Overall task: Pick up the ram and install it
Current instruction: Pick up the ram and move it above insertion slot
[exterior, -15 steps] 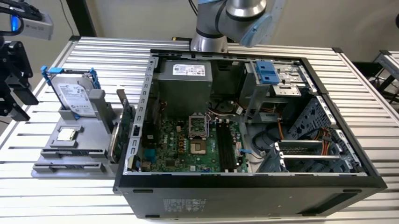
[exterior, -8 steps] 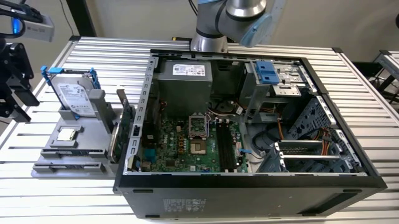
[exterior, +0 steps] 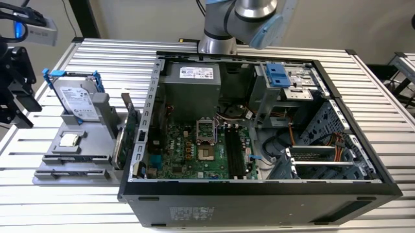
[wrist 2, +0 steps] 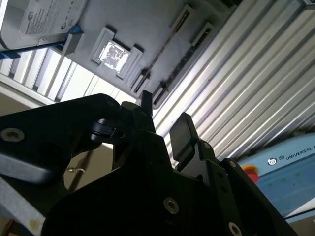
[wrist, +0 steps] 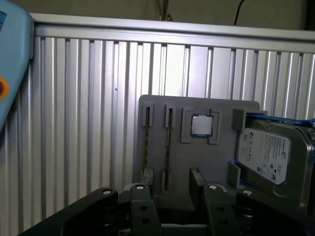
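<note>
Two ram sticks lie edge-up in narrow grooves of a grey holder, side by side. In the exterior view the ram is at the holder's near end, at that view's left. The second wrist view shows them as thin lines. My gripper hovers off the holder, apart from the ram, its black fingers spread with nothing between them. In the exterior view the gripper is at the far left edge. The second wrist view shows the gripper open. Black memory slots run along the motherboard.
An open computer case stands on the slatted aluminium table. The holder also carries a silver hard drive in a blue frame, a processor chip and an upright green expansion card. A blue pendant lies nearby.
</note>
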`<action>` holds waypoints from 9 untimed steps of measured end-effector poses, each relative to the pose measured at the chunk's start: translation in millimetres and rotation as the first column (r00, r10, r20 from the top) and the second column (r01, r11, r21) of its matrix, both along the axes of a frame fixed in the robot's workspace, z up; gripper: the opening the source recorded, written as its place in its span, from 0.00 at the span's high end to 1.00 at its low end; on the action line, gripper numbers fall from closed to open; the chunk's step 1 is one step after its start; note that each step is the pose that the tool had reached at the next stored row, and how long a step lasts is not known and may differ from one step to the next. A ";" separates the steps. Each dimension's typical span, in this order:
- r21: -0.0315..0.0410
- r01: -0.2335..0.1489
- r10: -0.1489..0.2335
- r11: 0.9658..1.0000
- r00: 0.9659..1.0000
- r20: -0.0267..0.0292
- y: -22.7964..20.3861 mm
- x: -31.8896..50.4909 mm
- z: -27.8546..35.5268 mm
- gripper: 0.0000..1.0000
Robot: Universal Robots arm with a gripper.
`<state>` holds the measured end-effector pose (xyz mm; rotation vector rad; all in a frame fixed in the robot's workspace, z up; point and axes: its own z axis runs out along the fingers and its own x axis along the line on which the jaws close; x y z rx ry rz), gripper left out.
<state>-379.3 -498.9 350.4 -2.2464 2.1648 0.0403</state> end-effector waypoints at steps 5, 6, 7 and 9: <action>0.000 0.000 0.000 1.000 1.000 0.000 0.0 0.0 -2.6 0.00; 0.000 0.000 0.000 1.000 1.000 0.000 0.0 0.0 -3.1 0.00; 0.000 0.000 0.000 1.000 1.000 0.000 0.0 0.0 -3.5 0.00; 0.000 0.000 0.000 1.000 1.000 0.000 0.0 0.0 -4.3 0.00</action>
